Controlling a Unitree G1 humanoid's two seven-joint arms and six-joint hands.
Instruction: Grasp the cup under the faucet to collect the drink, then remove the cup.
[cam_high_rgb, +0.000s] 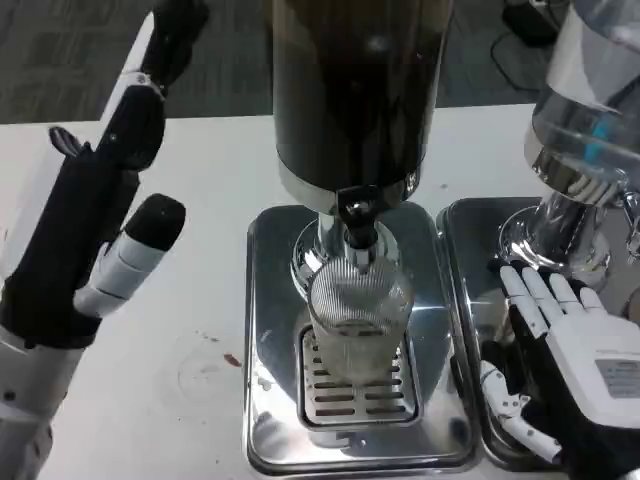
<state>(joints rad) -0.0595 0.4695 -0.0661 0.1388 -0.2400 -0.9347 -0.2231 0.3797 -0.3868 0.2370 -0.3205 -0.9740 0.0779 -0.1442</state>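
A clear ribbed cup (358, 318) stands upright on the slotted drip grate (352, 390) of a steel tray (270, 330), directly below the black faucet (356, 218) of a dark drink dispenser (355, 90). My left hand (90, 215) is raised at the left of the picture, well away from the cup, fingers spread and holding nothing. Low at the right, beside the tray, my right hand (565, 350) has its fingers extended and apart, a short gap from the cup, touching nothing.
A second dispenser (590, 130) with a clear tank stands at the right on its own steel tray (480, 260), just behind my right hand. Small reddish stains (228, 358) mark the white table left of the tray.
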